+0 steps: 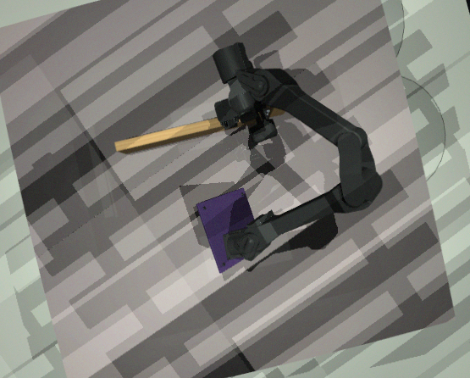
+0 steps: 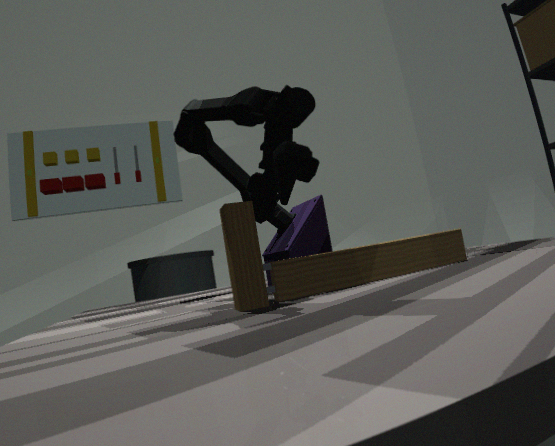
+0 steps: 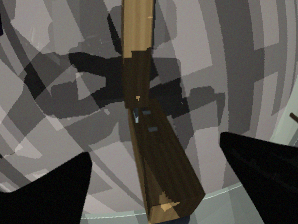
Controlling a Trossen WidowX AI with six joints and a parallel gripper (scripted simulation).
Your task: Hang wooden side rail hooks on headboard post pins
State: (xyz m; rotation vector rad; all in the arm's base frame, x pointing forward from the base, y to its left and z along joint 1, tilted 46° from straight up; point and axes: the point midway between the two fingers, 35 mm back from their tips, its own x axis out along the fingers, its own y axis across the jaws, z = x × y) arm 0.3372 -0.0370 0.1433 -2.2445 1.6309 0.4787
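Note:
The wooden side rail lies with its far end on the table. Its near end meets the upright headboard post. In the top view only a sliver of the post shows behind the arm. The steel hooks sit in the gap between rail and post; I cannot see the pins. My gripper is open and empty. It hangs well above the joint, clear of both pieces.
The arm's purple base plate stands behind the post. A dark bin is at the back left, a wall panel hangs above it, and a shelf rack stands at the right edge.

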